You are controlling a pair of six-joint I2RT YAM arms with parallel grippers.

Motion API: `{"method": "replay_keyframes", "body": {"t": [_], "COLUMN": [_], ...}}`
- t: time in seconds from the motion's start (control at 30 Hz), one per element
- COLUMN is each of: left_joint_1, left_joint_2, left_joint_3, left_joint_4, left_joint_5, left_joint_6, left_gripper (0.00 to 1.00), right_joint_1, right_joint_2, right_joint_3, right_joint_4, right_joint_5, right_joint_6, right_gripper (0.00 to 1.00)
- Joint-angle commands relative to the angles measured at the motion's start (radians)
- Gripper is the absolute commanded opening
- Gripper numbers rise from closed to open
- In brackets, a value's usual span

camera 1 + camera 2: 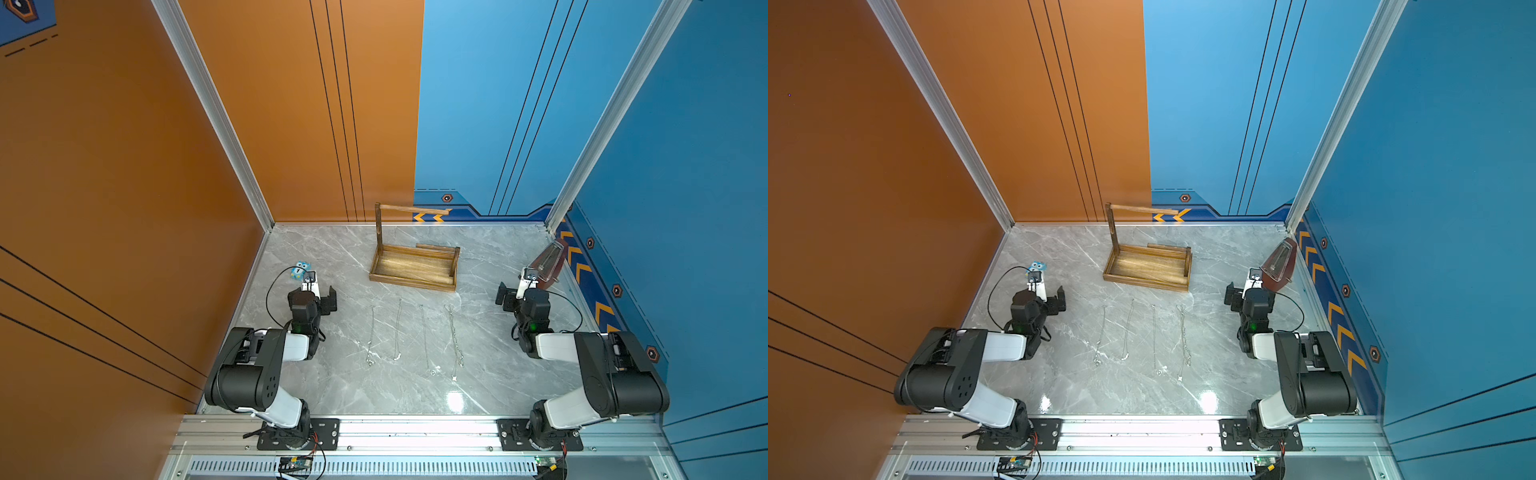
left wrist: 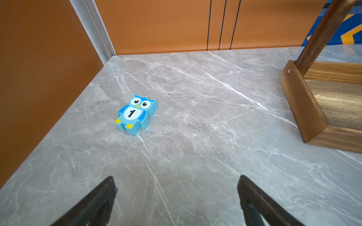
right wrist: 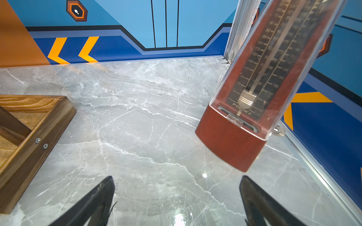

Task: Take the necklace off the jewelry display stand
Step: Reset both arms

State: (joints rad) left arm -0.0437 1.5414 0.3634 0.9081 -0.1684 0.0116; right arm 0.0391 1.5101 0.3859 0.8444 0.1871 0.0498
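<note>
The left tool (image 2: 176, 177) is standing with its jaws wide apart and nothing between them, hovering over bare worktop (image 1: 332, 386) at the middle left of both top views. The right tool (image 3: 176, 177) is mirroring it at the middle right, jaws likewise spread and empty. Just beyond the left tool a blue owl block (image 2: 137, 114) marked with a 1 is lying flat, and just beyond the right tool a dark red metronome (image 3: 235, 137) is standing near the right wall. Between the two arms, in the lower centre of a top view, four necklaces (image 1: 398, 328) are lying stretched out side by side on the worktop, apart from one another, each running from near the stand toward the lower edge of the frame. Above them, at the centre of the frame, the jewelry display stand (image 1: 411, 282) is sitting upright close to the rear wall. Its top rod (image 1: 411, 209) and its tray are looking bare; the chains are thin, so a strand there could be escaping notice, but none is showing. By that reading the removal step is looking finished rather than in hand, with no necklace hanging for either tool to lift. Any further move would be calling for a closer look at the rod first, then a fine pinch on the chain and a slide off the rod's free end without tipping the stand. Counting: two tools, four necklaces, one stand, one owl block, one metronome.
</note>
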Motion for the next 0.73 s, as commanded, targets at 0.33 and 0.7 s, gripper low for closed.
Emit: {"method": "replay_keyframes", "body": {"t": [0.33, 0.7], "left_joint_1": [-0.005, 0.027], "left_joint_2": [0.004, 0.008], "left_joint_3": [0.010, 0.021], "left_joint_4": [-0.008, -0.021], "left_joint_5": [0.069, 0.113], "left_joint_6": [0.032, 0.009], "left_gripper": [0.98, 0.98], "right_joint_1": [0.002, 0.002], "right_joint_2": [0.007, 0.007], "right_joint_3": [0.005, 0.005], "right_joint_4": [-0.025, -0.024], "right_joint_5": [0.001, 0.002], "right_joint_6": [0.012, 0.013], "right_gripper": [1.00, 1.00]}}
